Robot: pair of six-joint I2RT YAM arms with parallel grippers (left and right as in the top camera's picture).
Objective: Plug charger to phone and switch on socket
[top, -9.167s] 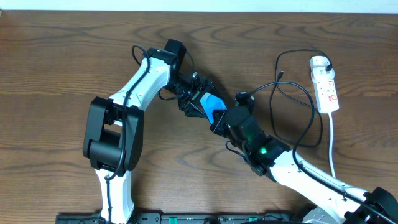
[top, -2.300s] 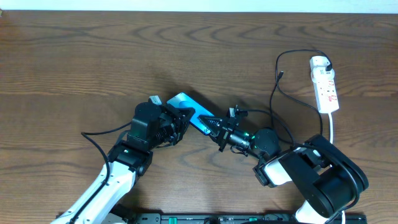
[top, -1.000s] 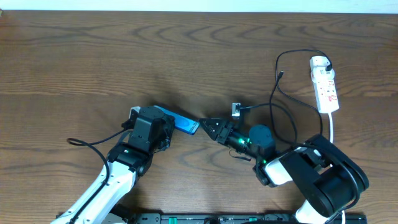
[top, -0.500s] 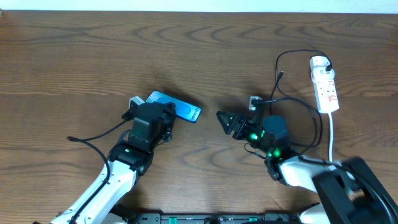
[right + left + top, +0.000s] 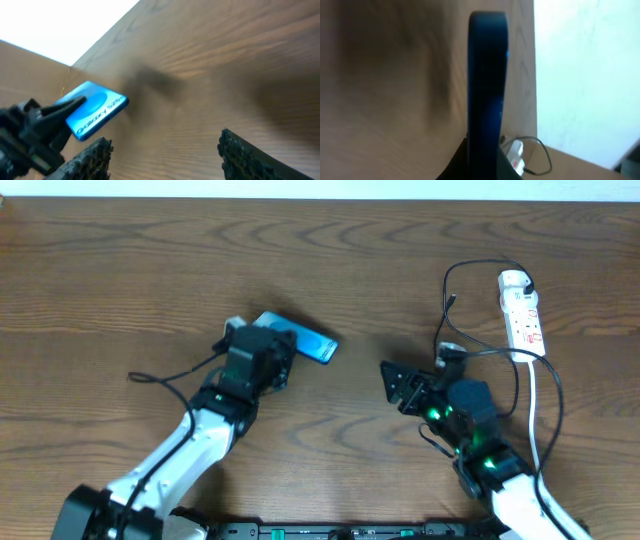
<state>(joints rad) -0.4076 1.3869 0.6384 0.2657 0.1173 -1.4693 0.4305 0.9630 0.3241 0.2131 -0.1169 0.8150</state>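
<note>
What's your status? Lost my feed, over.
Left hand shut on phone. Right hand open, empty. Charger not in phone, lying near socket. Nothing in the way.

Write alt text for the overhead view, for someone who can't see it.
The left gripper grips a slim blue-screened smartphone at the middle of a brown wooden table. The right gripper is open and empty, and a thin black charger cable loops beside a narrow white power strip at the right.

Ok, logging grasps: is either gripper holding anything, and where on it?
The left gripper holds the phone around its middle; the right gripper holds nothing.
</note>
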